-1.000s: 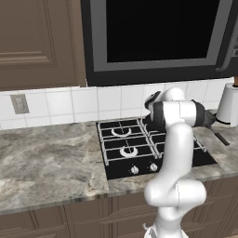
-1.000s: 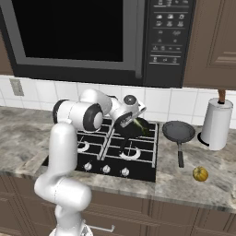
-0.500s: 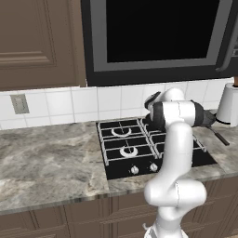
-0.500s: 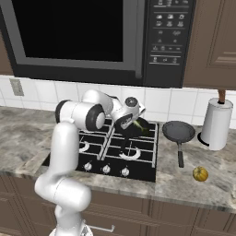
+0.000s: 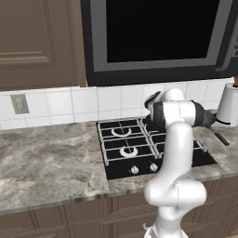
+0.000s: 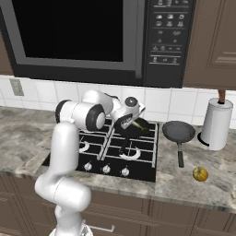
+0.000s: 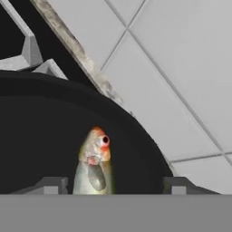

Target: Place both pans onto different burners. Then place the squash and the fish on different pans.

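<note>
- Our gripper (image 7: 111, 186) has its fingers spread, one on each side of the fish (image 7: 94, 164), which lies in the pan (image 6: 138, 130) on the hob's back right burner.
- Over the last second the hand barely moved, so we judge the fish just released.
- The second pan (image 6: 178, 132) sits on the counter, not on a burner.
- The squash (image 6: 200, 174) waits on the counter near that pan's handle.

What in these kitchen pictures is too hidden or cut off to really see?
- Fish: hand view, tail cut off at the bottom edge.
- Pan on the hob: right base view, partly behind the tool; left base view, behind the arm.
- Paper towel roll: left base view, cut by the right edge.
</note>
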